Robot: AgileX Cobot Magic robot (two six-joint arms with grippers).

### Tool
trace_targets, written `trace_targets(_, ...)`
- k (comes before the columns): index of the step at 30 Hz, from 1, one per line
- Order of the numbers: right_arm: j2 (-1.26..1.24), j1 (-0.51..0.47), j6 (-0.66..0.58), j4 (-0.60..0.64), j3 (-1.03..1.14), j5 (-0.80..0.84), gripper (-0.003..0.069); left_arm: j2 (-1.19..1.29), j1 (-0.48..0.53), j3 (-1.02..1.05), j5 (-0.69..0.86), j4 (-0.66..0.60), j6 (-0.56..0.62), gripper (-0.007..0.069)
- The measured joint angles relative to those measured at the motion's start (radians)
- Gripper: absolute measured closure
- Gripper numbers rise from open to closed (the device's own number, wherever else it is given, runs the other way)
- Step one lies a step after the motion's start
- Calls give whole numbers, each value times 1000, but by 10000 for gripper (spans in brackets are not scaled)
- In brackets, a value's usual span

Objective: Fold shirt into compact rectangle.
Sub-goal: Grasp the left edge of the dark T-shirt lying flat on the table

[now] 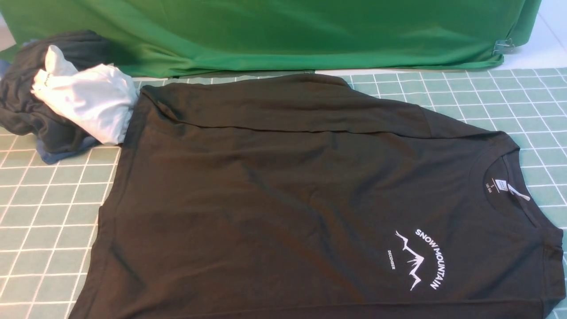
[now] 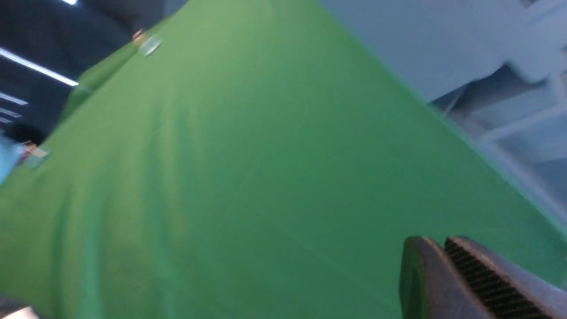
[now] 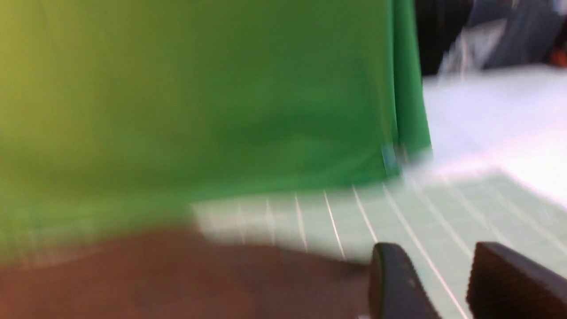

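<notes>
The dark shirt [image 1: 288,199] lies spread on the grid mat, collar to the right, with its white mountain print [image 1: 421,261] and neck label [image 1: 500,185] facing up. Its far side is folded in over the body along a long crease. Neither gripper shows in the front view. In the left wrist view my left gripper [image 2: 438,242] is shut with nothing in it, held up in front of green cloth. In the right wrist view my right gripper [image 3: 436,253] stands open and empty over the mat, beside the blurred edge of the shirt [image 3: 177,274].
A small white garment [image 1: 88,102] rests on a dark grey garment [image 1: 26,102] with a blue edge at the back left, touching the shirt's corner. A green cloth [image 1: 283,35] hangs along the back, held by a metal clip [image 1: 502,45]. The grid mat [image 1: 44,199] covers the table.
</notes>
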Motion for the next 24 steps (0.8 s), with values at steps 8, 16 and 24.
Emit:
trace_targets(8, 0, 0, 180, 8, 0, -179, 419, 195, 0, -377, 510, 93, -51, 610)
trace_targets(16, 0, 0, 258, 8, 0, -206, 419, 560, 0, -557, 1166, 35, 165, 610)
trace_targets(24, 86, 54, 151, 11, -242, 251, 585, 926, 0, -556, 1500, 42, 306, 610)
